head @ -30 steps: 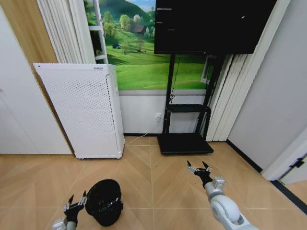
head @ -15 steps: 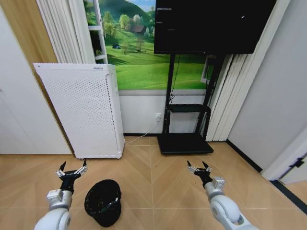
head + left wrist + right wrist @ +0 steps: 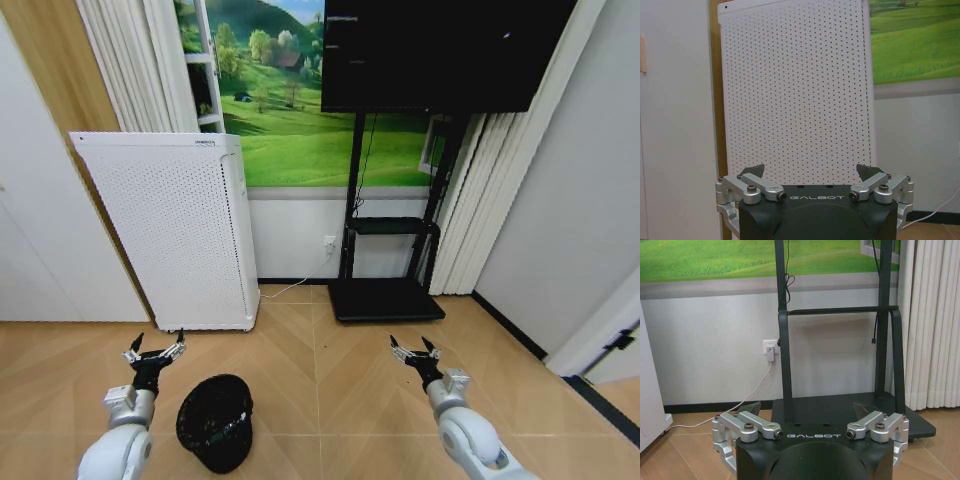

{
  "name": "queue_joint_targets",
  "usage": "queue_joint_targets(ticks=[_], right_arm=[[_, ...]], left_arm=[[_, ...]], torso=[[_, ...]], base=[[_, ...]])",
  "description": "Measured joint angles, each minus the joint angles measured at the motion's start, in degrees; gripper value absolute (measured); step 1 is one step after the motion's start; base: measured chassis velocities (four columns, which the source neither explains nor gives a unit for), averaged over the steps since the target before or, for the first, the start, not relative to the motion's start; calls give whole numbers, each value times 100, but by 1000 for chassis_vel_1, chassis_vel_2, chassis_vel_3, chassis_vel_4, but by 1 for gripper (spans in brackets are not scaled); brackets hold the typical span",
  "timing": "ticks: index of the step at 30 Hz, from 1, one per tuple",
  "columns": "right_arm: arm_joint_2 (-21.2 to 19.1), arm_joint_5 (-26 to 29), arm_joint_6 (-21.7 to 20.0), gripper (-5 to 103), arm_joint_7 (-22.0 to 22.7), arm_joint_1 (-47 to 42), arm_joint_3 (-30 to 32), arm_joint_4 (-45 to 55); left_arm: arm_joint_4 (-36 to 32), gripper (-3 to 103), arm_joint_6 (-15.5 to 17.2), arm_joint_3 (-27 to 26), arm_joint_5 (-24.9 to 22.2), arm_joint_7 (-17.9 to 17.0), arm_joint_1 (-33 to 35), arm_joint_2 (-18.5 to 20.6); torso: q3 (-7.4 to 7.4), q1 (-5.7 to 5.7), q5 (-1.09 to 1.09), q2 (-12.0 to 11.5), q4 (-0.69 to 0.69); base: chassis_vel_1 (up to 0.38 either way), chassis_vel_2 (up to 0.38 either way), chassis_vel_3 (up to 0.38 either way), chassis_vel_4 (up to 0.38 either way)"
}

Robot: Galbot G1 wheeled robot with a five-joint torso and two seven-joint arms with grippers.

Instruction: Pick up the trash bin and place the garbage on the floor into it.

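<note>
Since a second earlier, the left claw [image 3: 154, 352] had risen off the trash bin [image 3: 216, 422], at lower left, fingers spread, empty. Right claw [image 3: 415, 352] hung spread at lower centre-right. Bin's contents were unclear. "GALBOT" marked both claws.

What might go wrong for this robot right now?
The trash bin stands free on the floor, in neither gripper, so a clumsy grab might tip it. The open left gripper hovers well short of the white perforated appliance. The right gripper hangs open, idle.
</note>
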Motion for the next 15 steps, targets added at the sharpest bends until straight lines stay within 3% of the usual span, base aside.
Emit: queue_joint_targets(ticks=[8,15], right_arm=[[0,0,0,100,0,0,0,0],[0,0,0,100,0,0,0,0]], left_arm=[[4,100,0,1,0,-2,7,-4],[6,100,1,1,0,-5,10,-6]], torso=[[10,2,0,12,0],[124,41,1,167,0]], base=[[0,0,0,0],[0,0,0,0]])
